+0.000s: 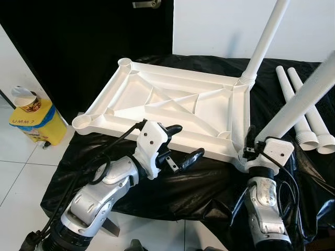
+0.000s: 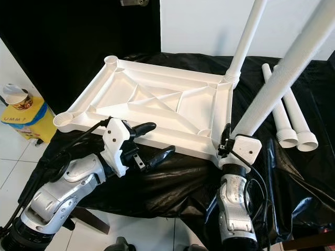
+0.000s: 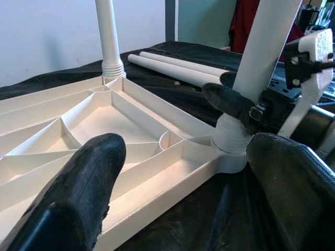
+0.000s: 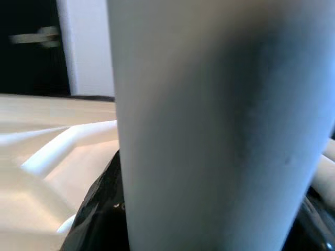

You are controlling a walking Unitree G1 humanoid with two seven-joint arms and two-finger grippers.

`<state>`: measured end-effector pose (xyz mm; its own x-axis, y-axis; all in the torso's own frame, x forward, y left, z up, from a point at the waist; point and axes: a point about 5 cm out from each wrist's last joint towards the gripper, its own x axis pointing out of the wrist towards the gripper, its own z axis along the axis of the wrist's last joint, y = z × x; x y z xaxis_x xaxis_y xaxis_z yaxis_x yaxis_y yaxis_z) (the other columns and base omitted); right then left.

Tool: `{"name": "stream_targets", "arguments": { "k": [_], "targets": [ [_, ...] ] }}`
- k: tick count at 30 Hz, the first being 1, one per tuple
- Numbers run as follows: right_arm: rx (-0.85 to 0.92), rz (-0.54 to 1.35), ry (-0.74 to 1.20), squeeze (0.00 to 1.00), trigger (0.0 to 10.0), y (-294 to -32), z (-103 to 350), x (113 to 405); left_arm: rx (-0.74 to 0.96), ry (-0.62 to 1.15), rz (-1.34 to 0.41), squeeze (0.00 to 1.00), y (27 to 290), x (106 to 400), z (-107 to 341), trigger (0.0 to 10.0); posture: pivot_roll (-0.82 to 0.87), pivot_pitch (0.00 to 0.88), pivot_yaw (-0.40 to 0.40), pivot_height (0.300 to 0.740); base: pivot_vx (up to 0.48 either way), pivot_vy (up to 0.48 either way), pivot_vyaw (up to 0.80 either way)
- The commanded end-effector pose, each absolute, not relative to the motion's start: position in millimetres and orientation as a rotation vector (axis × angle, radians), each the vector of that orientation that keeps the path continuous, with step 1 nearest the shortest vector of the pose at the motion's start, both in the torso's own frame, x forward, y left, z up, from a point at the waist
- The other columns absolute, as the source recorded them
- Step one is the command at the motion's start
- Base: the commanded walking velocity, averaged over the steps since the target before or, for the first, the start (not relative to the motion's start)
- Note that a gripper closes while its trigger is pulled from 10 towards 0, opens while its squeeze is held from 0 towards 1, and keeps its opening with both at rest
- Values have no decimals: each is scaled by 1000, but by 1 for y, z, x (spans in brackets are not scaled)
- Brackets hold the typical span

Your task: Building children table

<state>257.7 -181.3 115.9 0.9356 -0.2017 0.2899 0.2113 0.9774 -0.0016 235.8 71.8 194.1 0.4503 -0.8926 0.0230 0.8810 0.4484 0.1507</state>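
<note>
Closest to us were our two silver arms, and we take the scene from our left across to our right.

At the far left, on the white tiled floor [image 1: 15,151], stood a yellow box with a lidded cup on top [image 1: 31,117]. Our left tool [image 1: 180,144] hovered just in front of the near edge of the white plastic tabletop [image 1: 157,99], which lay upside down, ribs upward, on the counter draped in black plastic sheet [image 1: 172,183]. That tool's two black fingers [image 3: 78,198] were spread apart and held nothing; the forearm was bent in from the left and pointed toward the near right corner.

We judged the build about half done. One white tubular leg [image 1: 264,39] already stood in the far right corner socket. A second white leg [image 1: 303,99] was seated at or in the near right socket, slanting up to the right, so it may not have been fully home. Our right tool [image 2: 226,141] was clamped around that leg low down, just above the socket, with the forearm rising nearly straight up beneath it.

Both left-hand sockets [image 1: 84,123] were bare, and two spare white legs [image 1: 303,112] lay side by side on the counter at far right, well apart from the tabletop.
</note>
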Motion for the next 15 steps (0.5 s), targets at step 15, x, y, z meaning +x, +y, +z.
{"name": "stream_targets", "arguments": {
  "k": [15],
  "targets": [
    [15,181,-138,0,10000,-199,85,249,152,-95,-1209,0,72,233,194,10000,19,72,41,740,0,0,0]
  ]
}}
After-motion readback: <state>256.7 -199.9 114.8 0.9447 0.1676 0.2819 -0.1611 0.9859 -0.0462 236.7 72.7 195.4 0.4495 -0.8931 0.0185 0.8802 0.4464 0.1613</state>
